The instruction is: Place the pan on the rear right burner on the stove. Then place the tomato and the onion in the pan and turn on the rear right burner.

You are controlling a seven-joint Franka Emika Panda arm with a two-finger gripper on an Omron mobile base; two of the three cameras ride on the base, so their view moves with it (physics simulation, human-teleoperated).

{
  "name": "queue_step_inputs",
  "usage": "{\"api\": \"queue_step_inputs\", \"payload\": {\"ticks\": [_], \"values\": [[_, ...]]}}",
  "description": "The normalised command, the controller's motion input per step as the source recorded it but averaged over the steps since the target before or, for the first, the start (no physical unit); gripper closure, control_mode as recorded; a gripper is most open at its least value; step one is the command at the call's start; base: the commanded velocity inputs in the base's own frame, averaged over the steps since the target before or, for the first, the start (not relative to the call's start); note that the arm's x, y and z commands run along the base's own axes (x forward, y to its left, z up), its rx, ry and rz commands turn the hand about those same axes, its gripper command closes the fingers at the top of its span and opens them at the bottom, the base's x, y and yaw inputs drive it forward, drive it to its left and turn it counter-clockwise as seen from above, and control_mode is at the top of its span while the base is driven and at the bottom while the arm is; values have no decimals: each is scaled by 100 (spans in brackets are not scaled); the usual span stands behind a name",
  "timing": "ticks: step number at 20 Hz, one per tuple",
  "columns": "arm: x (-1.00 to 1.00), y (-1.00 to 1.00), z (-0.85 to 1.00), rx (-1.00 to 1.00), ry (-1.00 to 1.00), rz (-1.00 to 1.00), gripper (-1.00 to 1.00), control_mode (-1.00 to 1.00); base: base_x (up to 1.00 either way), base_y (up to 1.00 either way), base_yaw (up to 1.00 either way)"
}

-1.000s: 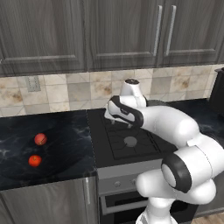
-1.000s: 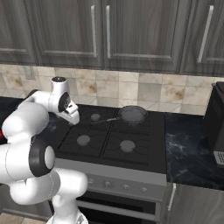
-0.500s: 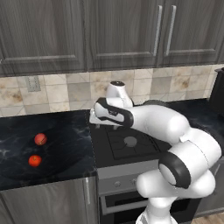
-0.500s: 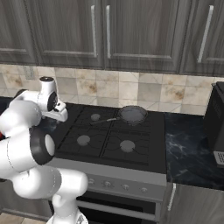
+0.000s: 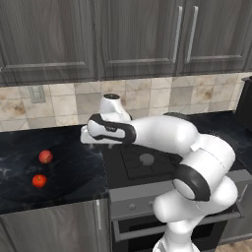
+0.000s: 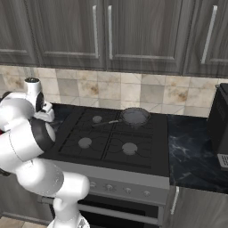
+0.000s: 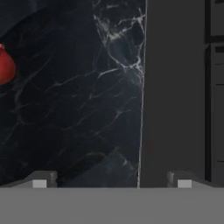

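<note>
The fingers (image 7: 111,183) are spread wide and carry nothing, hanging over the dark marble bench (image 7: 78,109) just beside the stove's (image 7: 175,87) left edge. In the hand view only a sliver of a red ball (image 7: 4,65) shows at the far left border, well apart from the fingers; which of the two balls it is I cannot tell from there.

The main risk, as I judge it, is a mix-up or a poor approach. From the left base view the tomato (image 5: 39,180) sits nearer the bench's front edge and the onion (image 5: 45,156) just behind it, close together. Fingers coming down off-centre could nudge one ball into the other or roll it toward the edge, since both are smooth and round. A glancing pinch could also squirt the ball away.

Farther off, the pan (image 6: 134,116) already sits on the rear right burner, its handle pointing left toward the arm, so a low carry could clip it.
</note>
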Motion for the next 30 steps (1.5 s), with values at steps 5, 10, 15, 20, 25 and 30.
{"api": "queue_step_inputs", "payload": {"ticks": [5, 10, 15, 20, 25, 30], "values": [[0, 77, 0, -1, 0, 0, -100, -100, 0, 0, 0], [0, 72, 0, 0, 0, 0, -100, -100, 0, 0, 0], [0, 56, 0, 0, 0, 0, -100, -100, 0, 0, 0], [0, 42, 0, 0, -4, 0, -100, -100, 0, 0, 0], [0, 38, 0, 0, -8, 0, -100, -100, 0, 0, 0], [4, 32, -1, 0, -6, 0, -100, -100, 0, 0, 0]]}}
